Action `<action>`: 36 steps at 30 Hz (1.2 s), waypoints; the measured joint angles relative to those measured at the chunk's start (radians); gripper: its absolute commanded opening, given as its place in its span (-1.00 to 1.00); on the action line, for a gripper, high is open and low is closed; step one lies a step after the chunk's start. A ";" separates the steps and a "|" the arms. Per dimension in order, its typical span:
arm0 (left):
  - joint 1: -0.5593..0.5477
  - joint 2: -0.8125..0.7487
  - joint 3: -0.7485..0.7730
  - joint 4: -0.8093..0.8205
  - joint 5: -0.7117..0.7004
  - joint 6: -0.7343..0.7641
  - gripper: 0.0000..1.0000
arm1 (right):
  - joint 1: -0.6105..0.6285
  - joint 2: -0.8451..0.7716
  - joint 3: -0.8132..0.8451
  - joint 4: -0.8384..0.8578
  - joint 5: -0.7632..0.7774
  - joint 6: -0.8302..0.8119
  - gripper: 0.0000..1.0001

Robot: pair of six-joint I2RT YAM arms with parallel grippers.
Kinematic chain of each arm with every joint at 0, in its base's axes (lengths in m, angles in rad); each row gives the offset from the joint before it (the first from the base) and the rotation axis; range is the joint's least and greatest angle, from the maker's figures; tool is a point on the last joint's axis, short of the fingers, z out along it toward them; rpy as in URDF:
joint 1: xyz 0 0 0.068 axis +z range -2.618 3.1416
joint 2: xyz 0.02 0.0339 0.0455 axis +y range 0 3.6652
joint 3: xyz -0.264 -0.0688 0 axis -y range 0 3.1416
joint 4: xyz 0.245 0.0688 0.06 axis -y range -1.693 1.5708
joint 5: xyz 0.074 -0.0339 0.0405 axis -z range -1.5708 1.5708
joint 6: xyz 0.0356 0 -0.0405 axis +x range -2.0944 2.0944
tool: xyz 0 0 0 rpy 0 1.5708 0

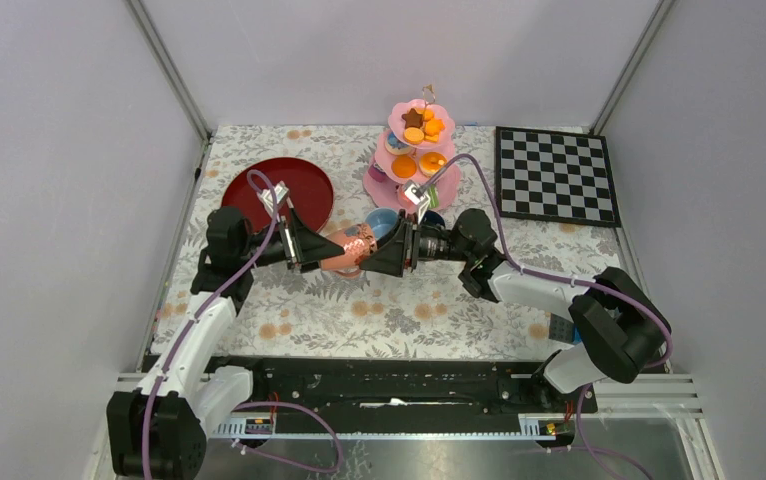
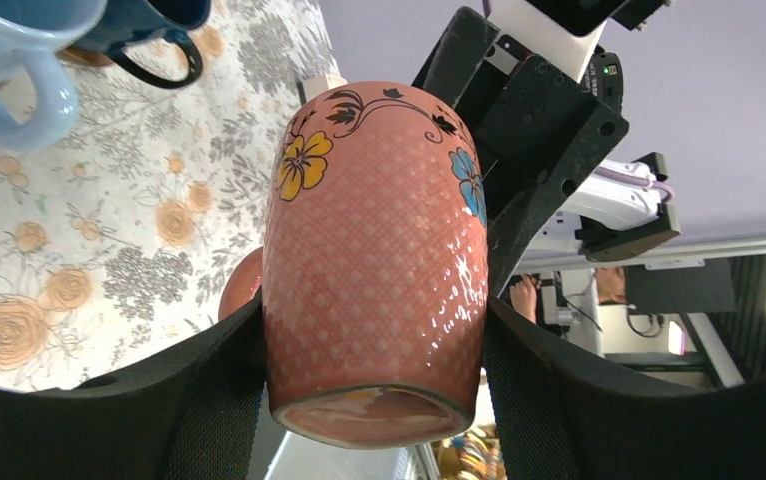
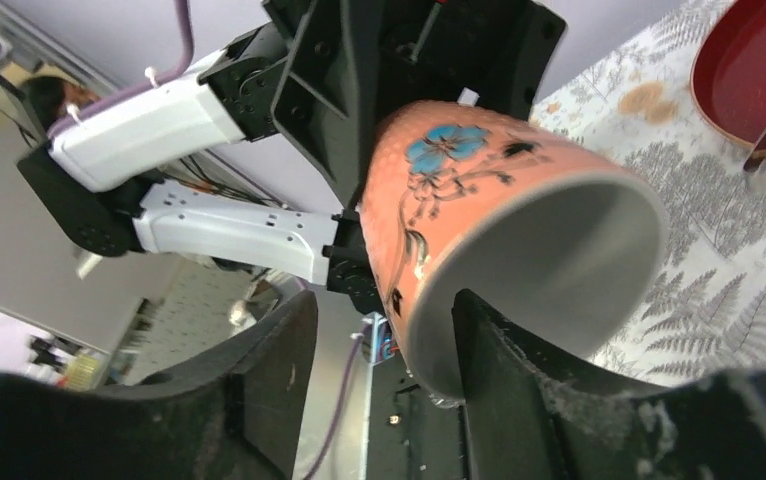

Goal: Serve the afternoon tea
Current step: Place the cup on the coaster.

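Above mid-table, we see the left gripper (image 1: 331, 251) clenched on the pink floral mug (image 2: 374, 270), held sideways. The right gripper (image 3: 384, 320) straddles its rim, unclenched, its outer finger (image 3: 259, 385) apart from the wall. The cake stand (image 1: 414, 150) crowds twelve o'clock and the red plate (image 1: 304, 180) ten; floral cloth (image 1: 389, 315) stretches toward six.

One floral mug (image 2: 374, 270), one light-blue cup (image 2: 9, 40), one dark-blue cup (image 2: 149, 20), one cake stand (image 1: 377, 182), one red plate (image 1: 309, 178), one chessboard (image 1: 556, 175).
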 measured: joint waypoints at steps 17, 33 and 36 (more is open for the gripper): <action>-0.027 0.044 0.133 -0.091 -0.061 0.138 0.98 | 0.077 -0.248 0.040 -0.490 0.344 -0.290 -1.00; -0.097 0.065 0.332 -0.315 -0.412 0.522 0.98 | 0.023 -0.210 0.591 -1.823 1.301 -0.135 -1.00; -0.129 0.065 0.328 -0.317 -0.436 0.532 0.98 | -0.053 -0.117 0.613 -1.845 1.290 -0.131 -1.00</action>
